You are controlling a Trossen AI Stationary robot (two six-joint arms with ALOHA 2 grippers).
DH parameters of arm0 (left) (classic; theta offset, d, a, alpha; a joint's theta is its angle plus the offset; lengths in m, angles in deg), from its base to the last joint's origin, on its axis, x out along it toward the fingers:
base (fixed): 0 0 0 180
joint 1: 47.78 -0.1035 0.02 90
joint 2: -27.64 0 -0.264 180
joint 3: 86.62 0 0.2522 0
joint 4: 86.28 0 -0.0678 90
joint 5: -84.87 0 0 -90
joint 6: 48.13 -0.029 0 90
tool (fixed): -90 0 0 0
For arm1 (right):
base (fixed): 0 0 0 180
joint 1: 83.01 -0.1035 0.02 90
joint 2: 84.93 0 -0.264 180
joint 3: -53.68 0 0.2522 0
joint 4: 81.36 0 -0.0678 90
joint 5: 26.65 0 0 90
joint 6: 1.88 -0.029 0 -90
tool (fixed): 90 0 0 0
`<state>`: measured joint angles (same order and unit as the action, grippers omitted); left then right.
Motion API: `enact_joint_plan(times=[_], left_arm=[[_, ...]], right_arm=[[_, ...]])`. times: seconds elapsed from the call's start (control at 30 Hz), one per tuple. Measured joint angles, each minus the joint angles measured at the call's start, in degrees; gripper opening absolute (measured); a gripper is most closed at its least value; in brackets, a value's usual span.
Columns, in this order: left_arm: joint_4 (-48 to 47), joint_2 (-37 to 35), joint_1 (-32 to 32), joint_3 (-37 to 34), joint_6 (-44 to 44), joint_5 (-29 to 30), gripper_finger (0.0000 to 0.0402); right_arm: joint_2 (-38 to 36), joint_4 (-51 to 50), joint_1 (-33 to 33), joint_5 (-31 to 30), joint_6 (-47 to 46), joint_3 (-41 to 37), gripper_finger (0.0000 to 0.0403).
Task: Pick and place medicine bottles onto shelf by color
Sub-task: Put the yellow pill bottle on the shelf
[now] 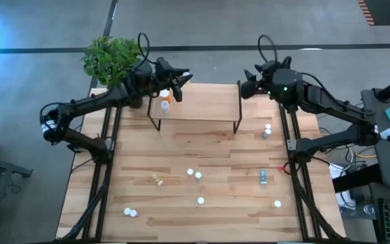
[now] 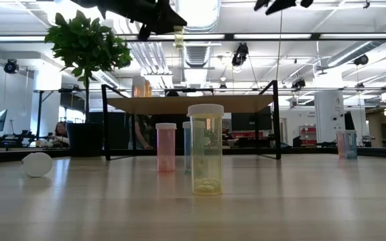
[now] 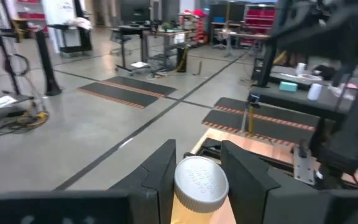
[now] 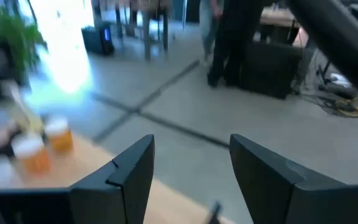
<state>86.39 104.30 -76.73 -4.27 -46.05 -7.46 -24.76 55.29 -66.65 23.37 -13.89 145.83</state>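
Gripping a small white-capped medicine bottle [image 3: 201, 185] between its two dark fingers, your left gripper [image 1: 180, 81] hovers above the left end of the low light-wood shelf on black wire legs [image 1: 202, 108], where two orange bottles [image 1: 164, 99] stand just below it. Your right gripper [image 1: 248, 83] waits empty, fingers partly open, off the shelf's right end.

Shelf [image 1: 198, 108]: light wood, thin black metal frame. Bottles [image 2: 206, 157]: translucent plastic, matt white caps.
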Motion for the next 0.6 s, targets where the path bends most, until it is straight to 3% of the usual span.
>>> enact_joint_plan(times=[0.2,0.33,0.5,0.6], left_arm=[[-0.2,0.2,-2.5,-0.6,-7.0,-3.3,0.0095],[0.0,0.1,-3.0,-0.1,-7.4,-3.8,0.0095],[-0.1,0.1,-3.0,0.1,-7.4,-4.2,0.0095],[-0.2,0.2,-3.0,0.8,-7.0,-3.2,0.0095]], right_arm=[[0.9,4.0,3.3,-0.5,-1.1,0.0,0.0201],[2.0,2.7,3.9,-0.5,-5.0,0.0,0.0201],[3.3,2.7,3.8,-0.3,-3.3,0.0,0.0201],[2.7,0.9,3.8,4.2,-3.5,0.3,0.0201]])
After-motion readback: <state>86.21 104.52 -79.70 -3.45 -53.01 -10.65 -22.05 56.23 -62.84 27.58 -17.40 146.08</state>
